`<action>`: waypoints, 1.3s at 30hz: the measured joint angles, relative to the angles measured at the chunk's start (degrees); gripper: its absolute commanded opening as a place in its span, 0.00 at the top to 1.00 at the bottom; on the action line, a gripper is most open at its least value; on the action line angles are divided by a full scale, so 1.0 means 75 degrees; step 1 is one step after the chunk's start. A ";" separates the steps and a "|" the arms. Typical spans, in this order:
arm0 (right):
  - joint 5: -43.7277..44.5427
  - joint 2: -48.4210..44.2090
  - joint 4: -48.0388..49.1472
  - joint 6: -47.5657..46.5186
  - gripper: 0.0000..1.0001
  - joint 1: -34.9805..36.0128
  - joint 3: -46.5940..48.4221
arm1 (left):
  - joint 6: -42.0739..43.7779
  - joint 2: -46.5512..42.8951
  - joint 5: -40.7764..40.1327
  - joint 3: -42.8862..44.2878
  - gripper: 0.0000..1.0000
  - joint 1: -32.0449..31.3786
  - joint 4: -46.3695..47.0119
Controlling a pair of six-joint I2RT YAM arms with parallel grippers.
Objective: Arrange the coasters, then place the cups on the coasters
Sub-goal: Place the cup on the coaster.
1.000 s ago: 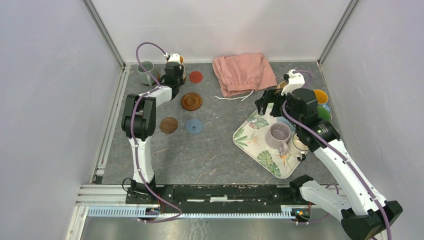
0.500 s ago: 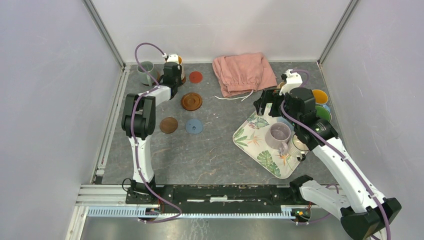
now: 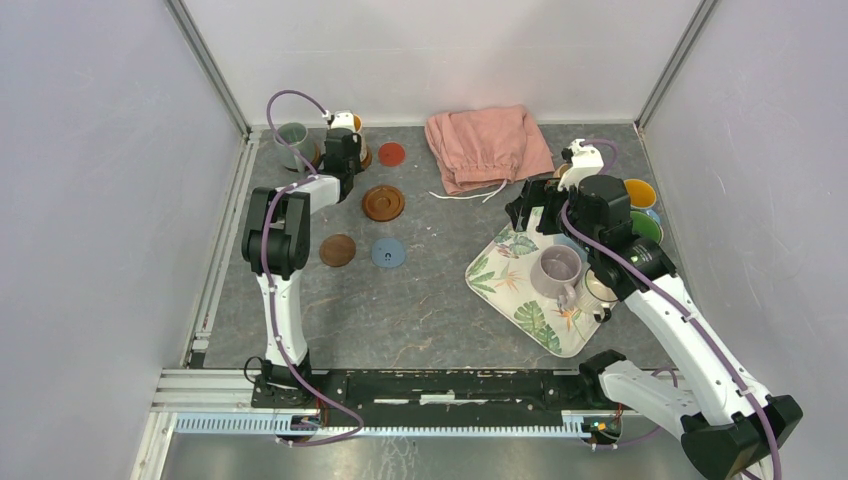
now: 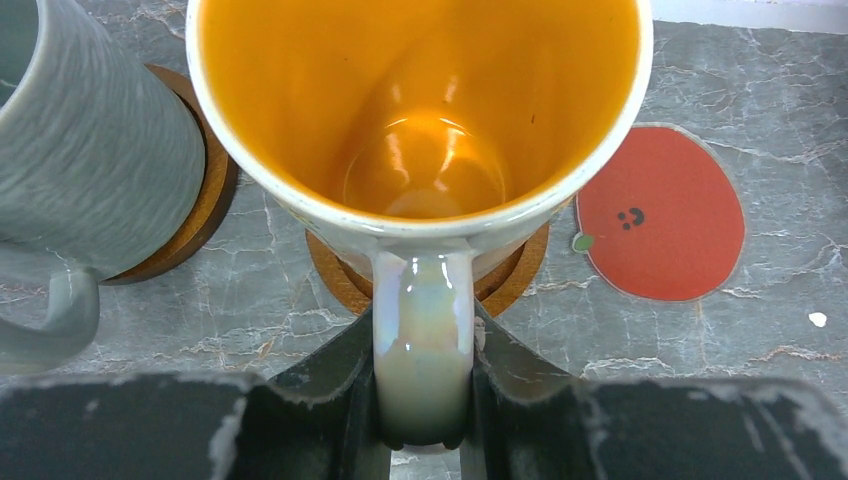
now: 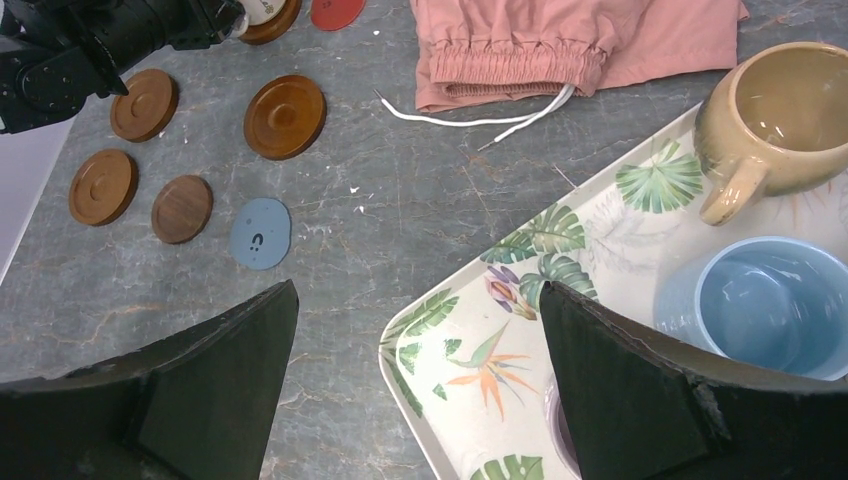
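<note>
My left gripper is shut on the pale handle of an orange-inside cup, which stands on a brown coaster at the back left. Just left of it a grey-green cup sits on another brown coaster. A red coaster lies to the right. Several brown coasters and a blue coaster lie bare on the table. My right gripper hangs open over the back left edge of the leaf-patterned tray, holding nothing. A beige cup, a light blue cup and a lilac cup stand on the tray.
A crumpled pink cloth with a white drawstring lies at the back centre. More cups crowd the right side of the tray. Grey walls enclose the table on the left, back and right.
The right gripper has drifted slightly left over the tray. The left gripper, still holding the cup's handle, has shifted only a little.
</note>
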 measured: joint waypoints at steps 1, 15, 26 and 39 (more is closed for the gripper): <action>-0.0012 0.0000 -0.0003 0.0003 0.02 0.0000 0.0003 | -0.0003 0.0000 0.0000 -0.0017 0.98 0.0006 0.0035; -0.0108 -0.0009 -0.0006 0.0067 0.02 0.0000 0.0000 | -0.0099 0.0000 0.0050 -0.0035 0.98 0.0099 0.0061; -0.0111 -0.0026 -0.0012 0.0108 0.02 0.0000 0.0000 | -0.0187 0.0000 0.0289 -0.0035 0.90 0.0367 0.0050; -0.0111 -0.0035 -0.0012 0.0119 0.02 0.0000 0.0000 | -0.0294 -0.0149 0.0699 -0.0035 0.26 0.0382 0.0044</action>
